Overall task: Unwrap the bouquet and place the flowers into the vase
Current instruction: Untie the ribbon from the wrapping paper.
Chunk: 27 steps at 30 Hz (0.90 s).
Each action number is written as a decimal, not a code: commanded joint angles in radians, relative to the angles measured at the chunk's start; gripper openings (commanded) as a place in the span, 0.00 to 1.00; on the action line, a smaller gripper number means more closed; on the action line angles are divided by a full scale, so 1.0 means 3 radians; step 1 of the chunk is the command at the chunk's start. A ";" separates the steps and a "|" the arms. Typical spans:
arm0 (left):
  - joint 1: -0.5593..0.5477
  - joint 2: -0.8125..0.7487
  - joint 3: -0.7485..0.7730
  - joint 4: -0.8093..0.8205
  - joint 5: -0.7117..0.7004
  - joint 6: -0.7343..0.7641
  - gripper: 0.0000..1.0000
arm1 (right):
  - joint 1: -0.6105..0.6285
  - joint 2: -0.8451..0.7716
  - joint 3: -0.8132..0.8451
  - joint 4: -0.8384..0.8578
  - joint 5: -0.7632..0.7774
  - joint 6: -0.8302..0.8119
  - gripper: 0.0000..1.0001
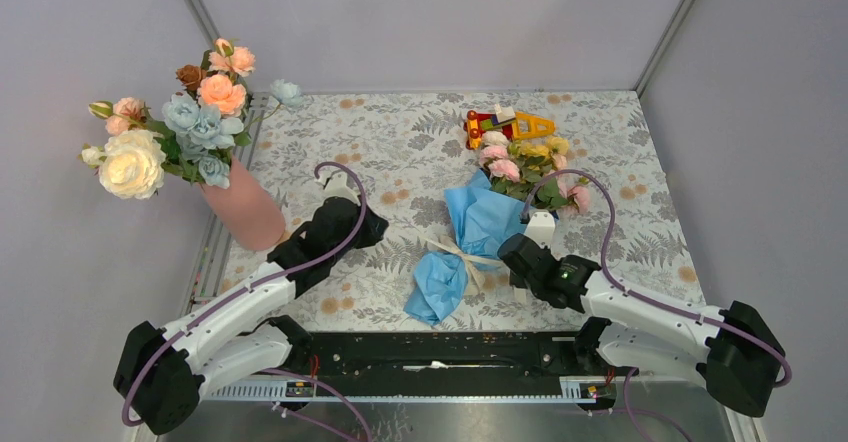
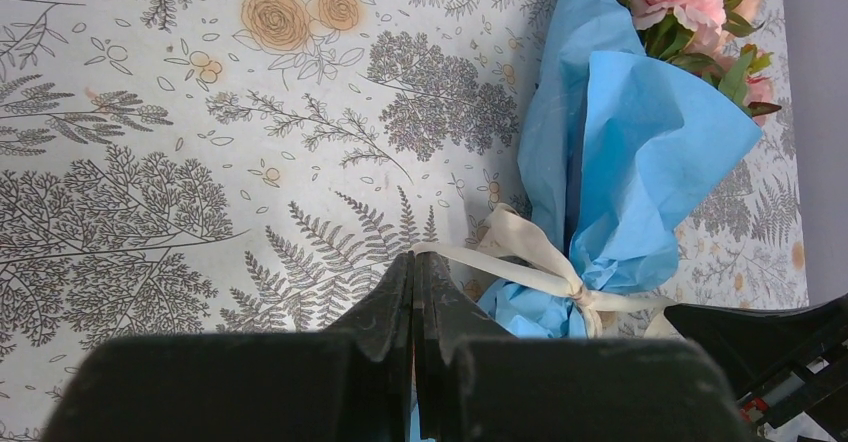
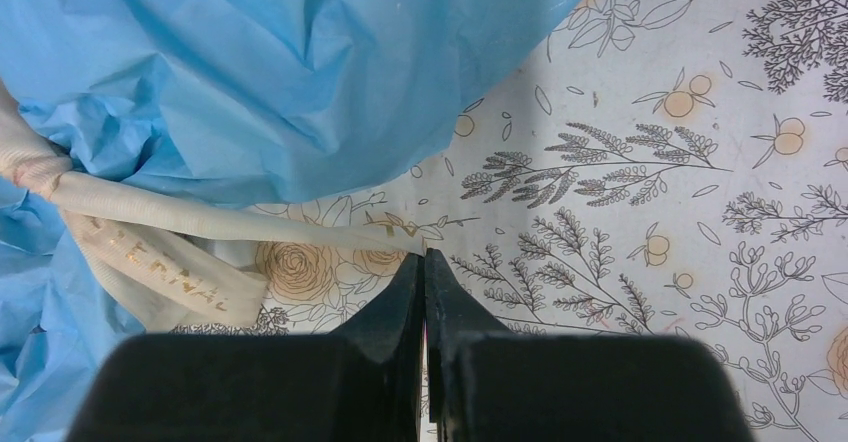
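The bouquet [image 1: 478, 224] lies at mid-table, wrapped in crinkled blue paper [image 2: 640, 152] and tied with a cream ribbon [image 1: 465, 257]. Its flowers [image 1: 520, 162], small pink, yellow and cream roses, point toward the far right. The salmon-pink vase [image 1: 245, 212] stands upright at the left edge. My left gripper [image 2: 415, 255] is shut, and one taut ribbon [image 2: 500, 267] strand ends right at its tips. My right gripper [image 3: 424, 254] is shut too, with another straight strand of the ribbon [image 3: 250, 224] meeting its tips. In the top view the left gripper [image 1: 385, 230] and right gripper [image 1: 512, 260] flank the knot.
Large peach, dusty-blue and cream blooms [image 1: 180, 132] fill the vase and overhang the table's left side. A red-and-yellow toy [image 1: 505, 122] sits just beyond the roses. Grey walls close in the back and sides. A black rail [image 1: 430, 362] runs along the near edge.
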 commanded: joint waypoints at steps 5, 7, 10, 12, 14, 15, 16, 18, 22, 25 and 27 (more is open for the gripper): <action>0.0103 -0.0043 -0.0040 0.0137 -0.0009 0.0037 0.00 | -0.0123 -0.0142 -0.0069 -0.0091 0.0139 -0.0017 0.00; 0.0121 -0.0044 -0.0051 0.0141 -0.0006 0.0038 0.00 | -0.0150 -0.0180 -0.0094 -0.0093 0.0123 -0.0007 0.00; 0.0151 -0.0044 -0.0071 0.0152 0.0006 0.0041 0.00 | -0.0184 -0.0263 -0.0124 -0.0090 0.0137 0.0020 0.00; 0.0171 -0.0044 -0.0082 0.0152 0.0013 0.0043 0.00 | -0.0220 -0.0317 -0.0148 -0.0093 0.0136 0.0031 0.00; 0.0192 -0.0044 -0.0095 0.0155 0.0026 0.0043 0.00 | -0.0259 -0.0349 -0.0161 -0.0094 0.0119 0.0035 0.00; 0.0200 -0.0044 -0.0098 0.0157 0.0029 0.0043 0.00 | -0.0277 -0.0358 -0.0167 -0.0090 0.0104 0.0037 0.00; 0.0209 -0.0042 -0.0102 0.0158 0.0038 0.0046 0.00 | -0.0295 -0.0365 -0.0171 -0.0092 0.0091 0.0036 0.00; 0.0228 -0.0049 -0.0110 0.0158 0.0041 0.0052 0.00 | -0.0323 -0.0371 -0.0178 -0.0092 0.0070 0.0029 0.00; 0.0259 -0.0069 -0.0127 0.0151 0.0042 0.0059 0.00 | -0.0387 -0.0395 -0.0186 -0.0090 0.0034 0.0026 0.00; 0.0280 -0.0087 -0.0136 0.0142 0.0046 0.0063 0.00 | -0.0455 -0.0443 -0.0209 -0.0091 -0.0004 0.0026 0.00; 0.0296 -0.0097 -0.0139 0.0134 0.0045 0.0069 0.00 | -0.0496 -0.0484 -0.0226 -0.0092 -0.0019 0.0022 0.00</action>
